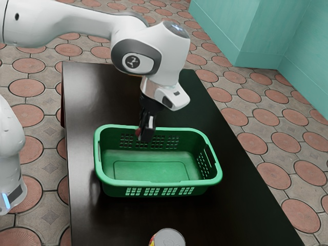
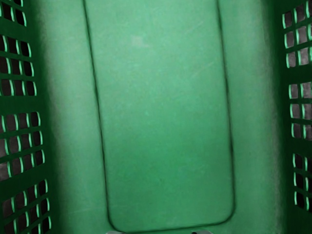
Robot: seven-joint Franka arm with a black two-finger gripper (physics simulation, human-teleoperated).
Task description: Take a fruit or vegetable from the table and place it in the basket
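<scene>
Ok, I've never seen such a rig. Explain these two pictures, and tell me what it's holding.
The white machine is a robot arm ending in a black tool. The exterior view comes from a camera at its side; the wrist view comes from one on its hand, looking down into the green basket. That basket stands on a dark table, with a can at the picture's lower edge. A small reddish patch shows at the tool, but I can't tell whether it's something held.
</scene>
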